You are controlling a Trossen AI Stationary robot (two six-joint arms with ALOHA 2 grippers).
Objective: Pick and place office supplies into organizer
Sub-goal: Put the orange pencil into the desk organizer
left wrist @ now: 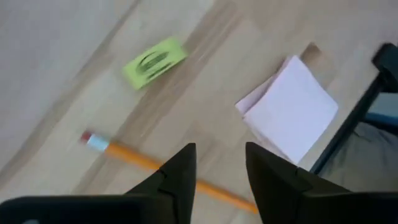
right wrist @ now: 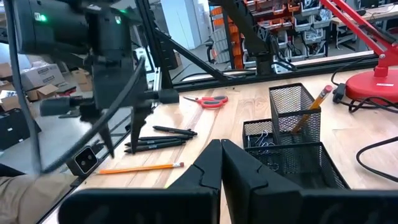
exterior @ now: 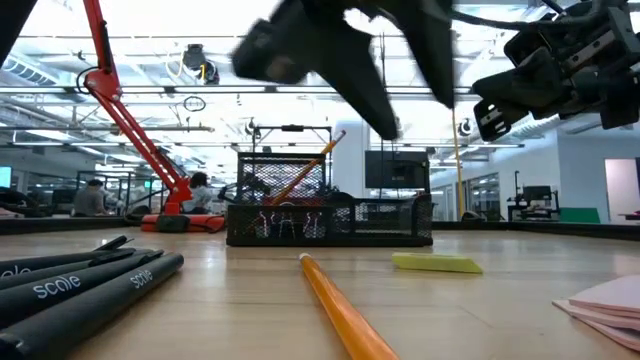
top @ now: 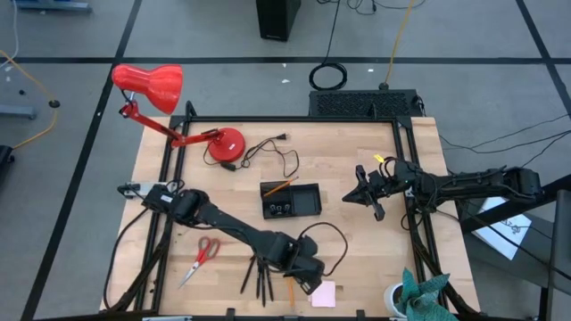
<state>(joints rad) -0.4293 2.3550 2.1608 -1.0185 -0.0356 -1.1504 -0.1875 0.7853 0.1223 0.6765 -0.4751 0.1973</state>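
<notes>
Left gripper (left wrist: 217, 171): you've got it low over the near edge of the table, fingers a narrow gap apart, holding nothing; a loose orange pencil (left wrist: 149, 163) runs right under the tips.
Pink sticky-note pad (left wrist: 292, 109): flat on the wood just beside that gripper, near-right corner (a few sheets fanned at its edge).
Small yellow-green item (left wrist: 154, 60): flat on the wood, just past the pencil's eraser end, apart from it.
Dark pens (top: 260, 276): bunched on the table next to the L arm, toward the near edge.
Red-handled scissors (top: 200, 258): further left, lying flat, well apart from the pens.
Organizer (top: 291, 200): black mesh tray at mid-table; binder clips (right wrist: 263, 142) in a low compartment, one pencil (right wrist: 309, 110) leaning tilted in the tall cup.
Right gripper (top: 368, 196): hovering right of the organizer, not touching it; fingers pressed together, empty.
Desk lamp (top: 178, 111): red, far-left corner, cord trailing toward the organizer.
</notes>
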